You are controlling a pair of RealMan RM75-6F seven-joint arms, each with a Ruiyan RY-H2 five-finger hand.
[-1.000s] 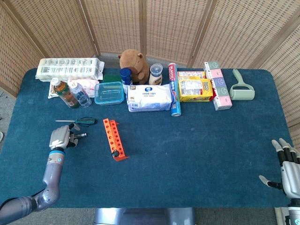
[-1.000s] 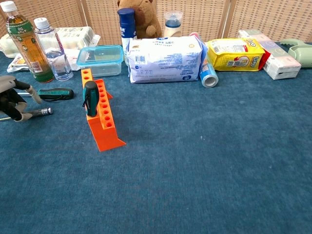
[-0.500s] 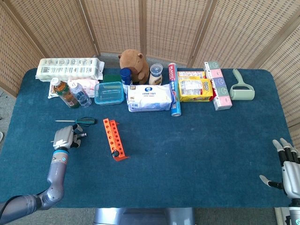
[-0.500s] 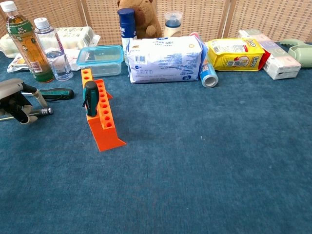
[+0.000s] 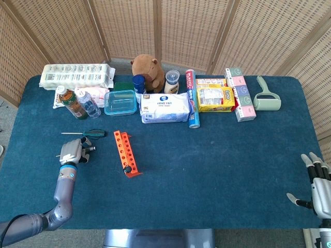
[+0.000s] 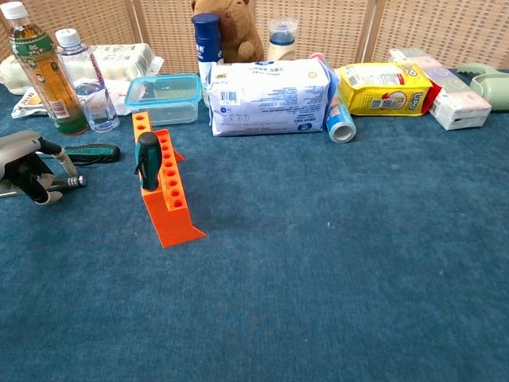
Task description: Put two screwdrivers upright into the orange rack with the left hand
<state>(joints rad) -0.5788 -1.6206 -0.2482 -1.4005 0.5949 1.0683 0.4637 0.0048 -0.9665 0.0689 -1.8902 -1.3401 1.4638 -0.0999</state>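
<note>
The left hand (image 6: 28, 169) lies low on the bench (image 6: 334, 263), fingers curled around a small metal-tipped tool (image 6: 70, 182) — not yet gripping it. Just beyond the hand lies a green-handled screwdriver (image 6: 91, 151); further to its right stands the orange rack (image 6: 163, 191), one screwdriver (image 6: 147, 159) already upright in it. A loose pinch could let the tool slip or tilt on lifting (missing a hole). The right hand (image 5: 319, 187) rests idle, fingers spread.

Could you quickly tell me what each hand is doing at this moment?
Left hand: fingers around a screwdriver lying on the table, not yet gripping it.
Right hand: open, holding nothing, fingers apart at the table's near right edge.
</note>
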